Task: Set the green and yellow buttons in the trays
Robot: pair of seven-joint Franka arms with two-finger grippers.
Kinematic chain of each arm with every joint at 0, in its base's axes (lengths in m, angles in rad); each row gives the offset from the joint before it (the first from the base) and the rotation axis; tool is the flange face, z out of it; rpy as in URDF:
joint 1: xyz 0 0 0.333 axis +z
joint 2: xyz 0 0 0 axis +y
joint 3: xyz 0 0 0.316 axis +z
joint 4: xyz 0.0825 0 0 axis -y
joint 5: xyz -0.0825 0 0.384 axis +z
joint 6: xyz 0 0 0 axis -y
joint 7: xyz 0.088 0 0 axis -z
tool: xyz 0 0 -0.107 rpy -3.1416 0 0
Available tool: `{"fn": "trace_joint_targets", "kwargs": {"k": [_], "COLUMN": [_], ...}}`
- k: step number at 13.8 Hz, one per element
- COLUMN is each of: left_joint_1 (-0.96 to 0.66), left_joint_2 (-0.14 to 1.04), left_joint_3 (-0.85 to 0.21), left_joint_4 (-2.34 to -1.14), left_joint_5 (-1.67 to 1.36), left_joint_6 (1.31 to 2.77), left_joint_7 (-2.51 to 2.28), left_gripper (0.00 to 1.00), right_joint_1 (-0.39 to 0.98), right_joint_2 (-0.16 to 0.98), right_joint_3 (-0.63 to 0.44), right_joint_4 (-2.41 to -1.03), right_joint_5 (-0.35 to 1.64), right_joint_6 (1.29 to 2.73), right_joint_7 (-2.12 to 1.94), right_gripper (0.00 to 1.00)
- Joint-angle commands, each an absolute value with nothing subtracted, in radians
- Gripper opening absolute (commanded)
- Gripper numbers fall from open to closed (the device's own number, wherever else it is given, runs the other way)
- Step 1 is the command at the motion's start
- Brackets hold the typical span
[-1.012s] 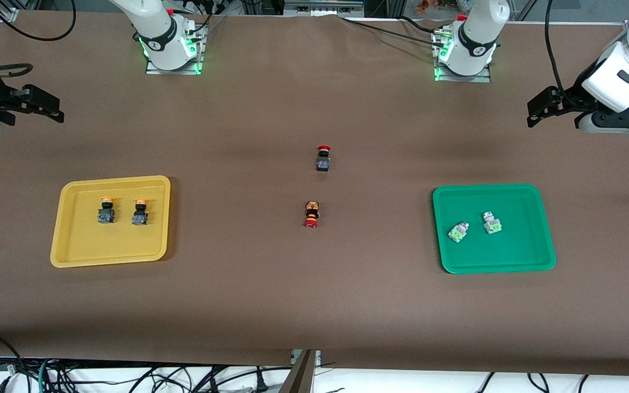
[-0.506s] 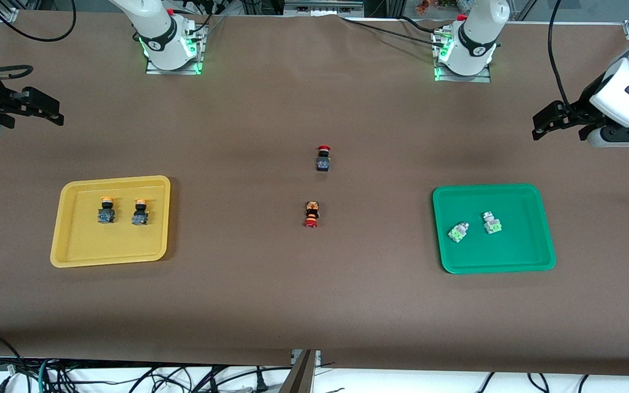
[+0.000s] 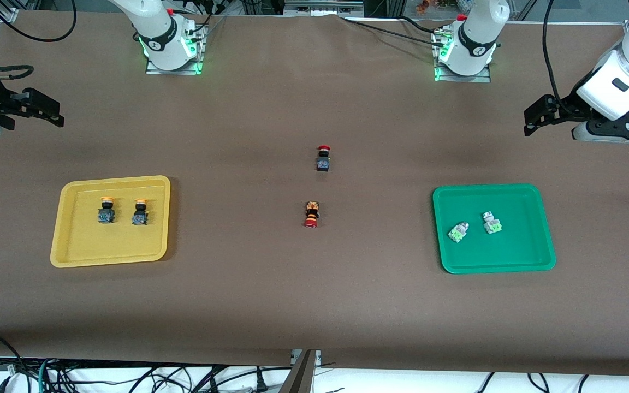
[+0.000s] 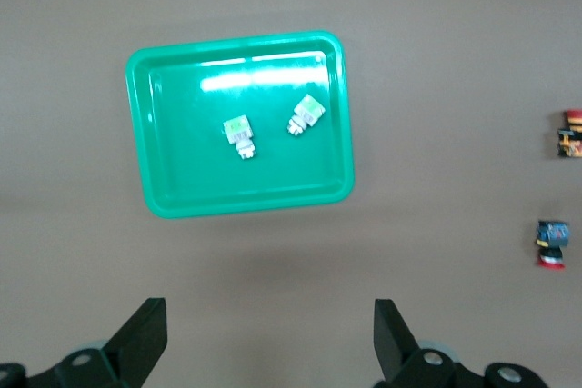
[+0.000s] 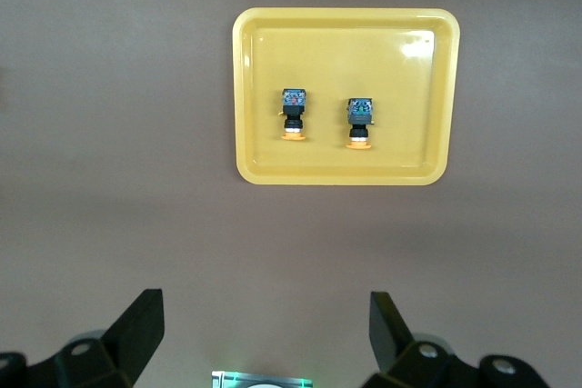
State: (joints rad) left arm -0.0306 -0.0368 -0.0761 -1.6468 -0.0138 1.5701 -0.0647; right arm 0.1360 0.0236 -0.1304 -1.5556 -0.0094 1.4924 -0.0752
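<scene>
Both trays are sitting loaded. The yellow tray [image 3: 111, 220] is lying toward the right arm's end of the table, carrying the two orange-yellow buttons [image 3: 106, 209] [image 3: 140, 211] side by side, a small gap between them. Each one is lying with its long axis running away from the front camera, orange cap pointing toward the robots' bases, dark body trailing nearer the camera.

The green tray [image 3: 493, 228] is resting toward the left arm's end, holding the two light-green buttons [image 3: 458, 232] [image 3: 491, 222], close together but not touching. They are lying askew, each tilted on its own diagonal, with the green faces turned toward the front camera.

Between the trays, on the bare brown table [image 3: 314, 295], a red-capped black switch [image 3: 322, 158] is lying farther from the camera than a red-capped orange-bodied switch [image 3: 311, 214]; their caps are pointing away from each other.

The right gripper [image 3: 52, 112] is hanging over bare table at its own end, fingers spread wide with nothing between them. The left gripper [image 3: 535, 115] is hovering over bare table at its end, jaws likewise parted and empty.
</scene>
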Motion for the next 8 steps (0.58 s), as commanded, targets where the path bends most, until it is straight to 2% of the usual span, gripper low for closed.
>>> {"fn": "trace_joint_targets", "kwargs": {"k": [1,8], "left_joint_1": [-0.025,-0.02], "left_joint_2": [0.032,0.017], "left_joint_3": [-0.063,-0.067], "left_joint_4": [-1.497,-1.508], "left_joint_5": [0.012,0.008], "left_joint_6": [1.477,1.427], "left_joint_7": [-0.054,-0.158], "left_gripper": [1.0,1.0], "right_joint_1": [0.127,0.129], "right_joint_2": [0.038,0.038], "right_joint_3": [-0.12,-0.12], "right_joint_4": [-1.528,-1.525], "right_joint_5": [-0.018,-0.015], "right_joint_6": [1.493,1.493], "right_joint_7": [-0.086,-0.084], "right_gripper": [1.0,1.0]}}
